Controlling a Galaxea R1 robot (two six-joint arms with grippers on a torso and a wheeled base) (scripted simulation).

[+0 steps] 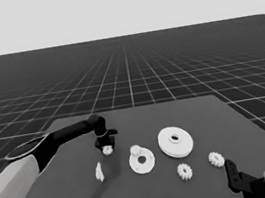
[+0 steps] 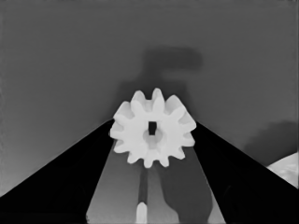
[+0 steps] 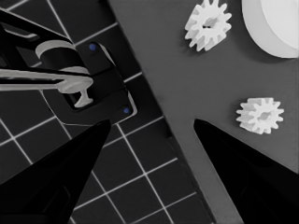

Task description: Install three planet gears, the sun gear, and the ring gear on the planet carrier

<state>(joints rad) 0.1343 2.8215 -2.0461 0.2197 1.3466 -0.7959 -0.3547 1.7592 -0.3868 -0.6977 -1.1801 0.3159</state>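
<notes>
Left gripper (image 1: 105, 146): over the table's (image 1: 76, 189) left-centre, fingers closed on a small gear (image 2: 153, 128) (image 1: 108, 150); the gear's flat face and centre hole face the wrist camera, so its axis runs along the fingers.

Smaller round part (image 1: 142, 161): flat at mid-table, one gear (image 1: 135, 150) on its far rim.

Larger round part (image 1: 175, 141): flat, just right of it.

Two gears (image 1: 184, 171) (image 1: 216, 159): lying flat, nearer right.

Thin white piece (image 1: 99, 171): long axis roughly near-to-far.

Right gripper (image 3: 149, 126): parked at the near right corner, fingers apart, holding nothing.
</notes>
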